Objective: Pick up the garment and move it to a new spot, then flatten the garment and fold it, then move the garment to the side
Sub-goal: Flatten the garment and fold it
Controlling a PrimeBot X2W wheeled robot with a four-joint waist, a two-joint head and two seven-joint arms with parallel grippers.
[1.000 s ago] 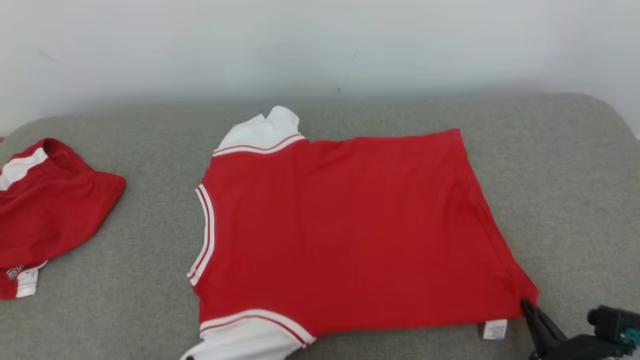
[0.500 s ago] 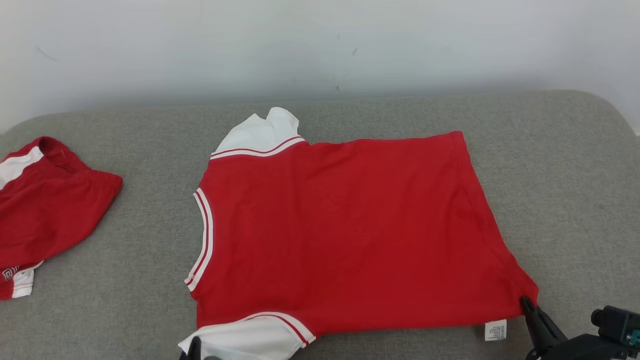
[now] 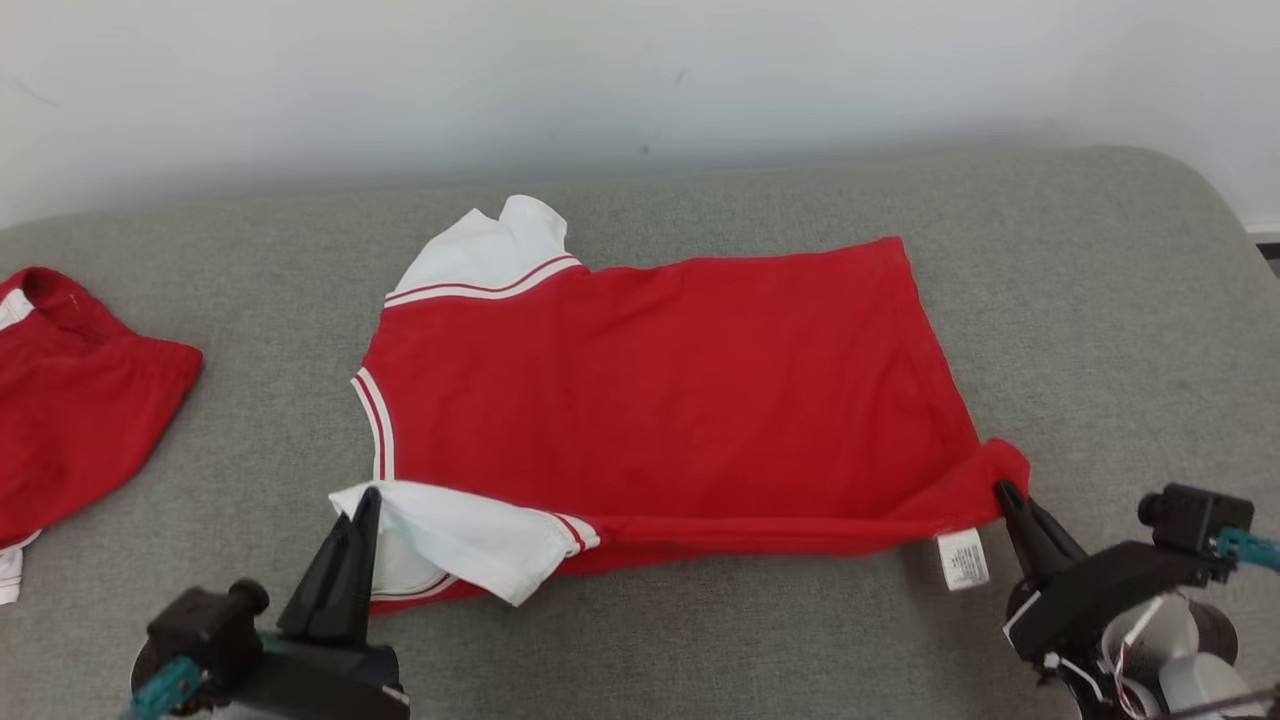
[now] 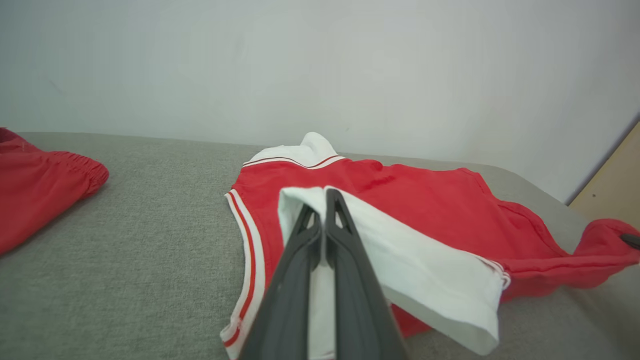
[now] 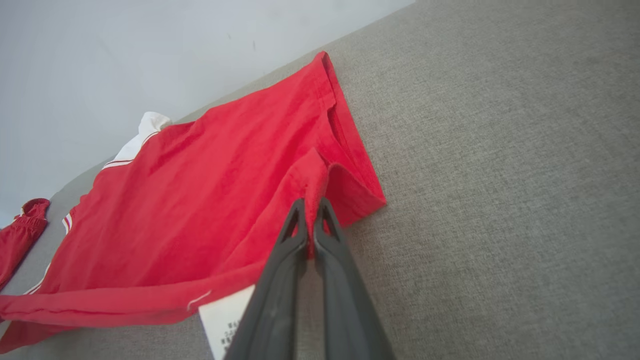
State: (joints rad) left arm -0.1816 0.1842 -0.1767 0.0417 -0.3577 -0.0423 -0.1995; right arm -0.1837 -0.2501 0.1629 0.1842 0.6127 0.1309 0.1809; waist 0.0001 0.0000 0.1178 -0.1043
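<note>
Left gripper point(image 3: 366, 497): jaws clamped tight on the cuff end of the white near sleeve point(image 3: 470, 535) of the red T-shirt point(image 3: 680, 390), holding it raised off the grey cushion point(image 3: 1100, 300). Right gripper point(image 3: 1003, 490): also closed, pinching the near hem corner point(image 3: 1005, 462). The care label point(image 3: 962, 558) dangles just beside it. Near edge between the two grips is lifted and curling inward. Rest of the shirt lies flat mid-cushion, with the far sleeve point(image 3: 490, 255) crumpled at the far edge.

Handling, my read: light thin knit, fully limp, so it sags between grips. Keep both ends level and taut or the fold line wanders. Not slippery or fragile, but likely drags on the textured cushion. The sleeve grip gives weak control of the body; the shoulder seam looks better.

Second red garment point(image 3: 80, 420) sits far left, well apart.
</note>
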